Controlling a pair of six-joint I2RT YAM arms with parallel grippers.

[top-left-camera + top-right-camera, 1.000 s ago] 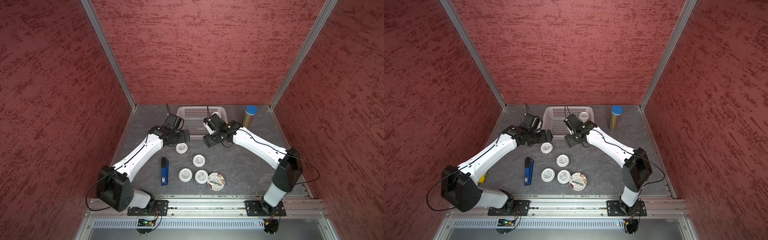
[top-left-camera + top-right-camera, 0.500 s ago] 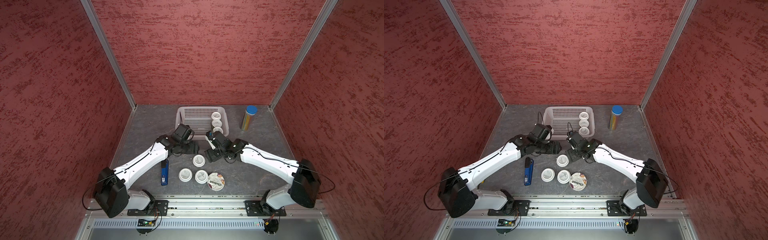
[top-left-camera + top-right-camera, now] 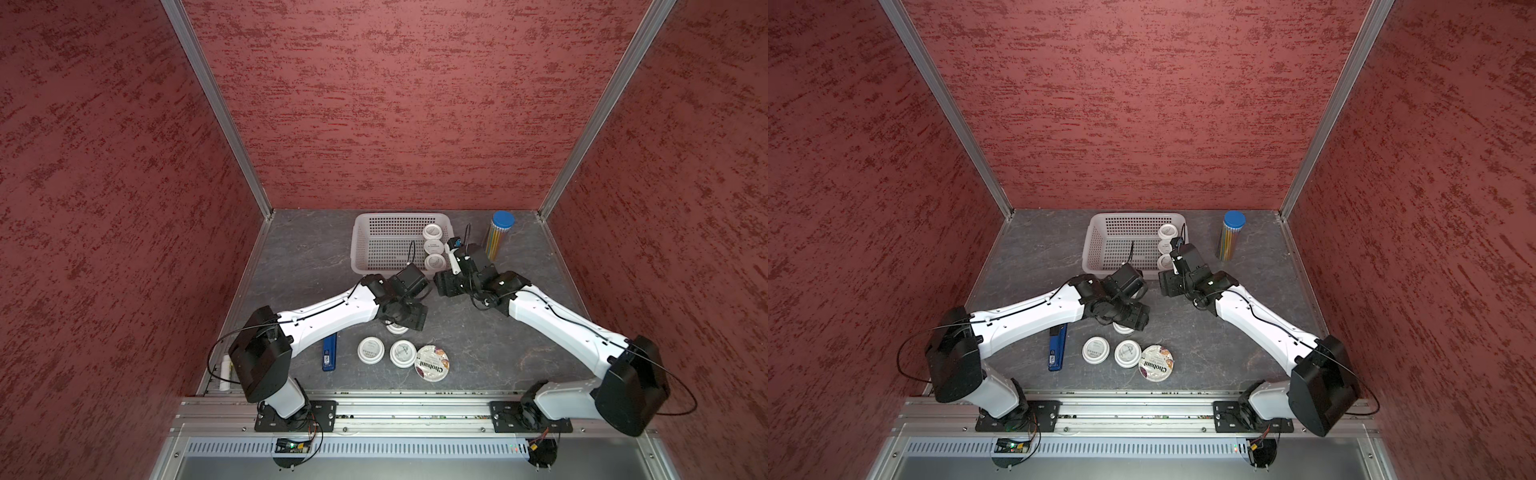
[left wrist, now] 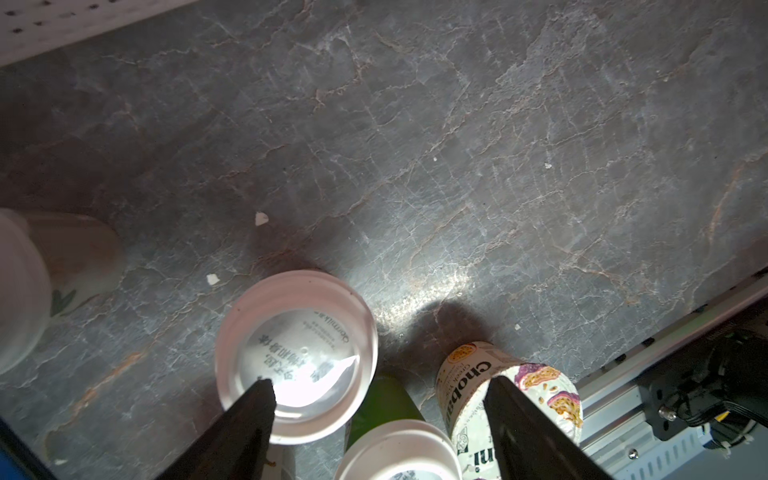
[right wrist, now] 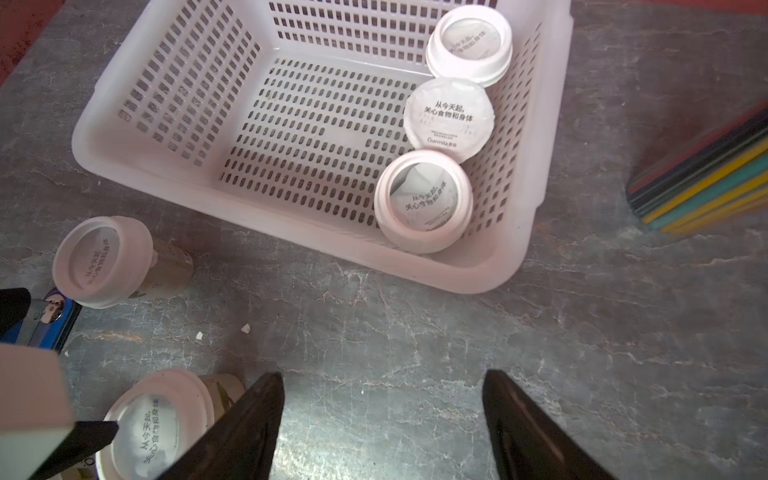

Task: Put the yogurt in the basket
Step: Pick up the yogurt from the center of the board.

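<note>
**Left arm swung back to the bench cups**

Since a second ago your left gripper (image 4: 380, 386) has left the basket (image 3: 359, 249) and now straddles one yogurt cup (image 3: 397, 330). Its fingers (image 4: 232, 432) are apart, with no contact visible. Your right gripper (image 5: 380, 415) hangs open and empty. Three cups (image 3: 432, 247) sit in the basket. The Chobani cup (image 3: 432, 363) and four small cups (image 3: 370, 350) are on the bench (image 3: 498, 345).

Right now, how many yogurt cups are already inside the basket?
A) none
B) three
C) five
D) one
B: the right wrist view shows three yogurt cups standing in a row along one side wall of the basket; the rest are still on the table outside it.
</note>
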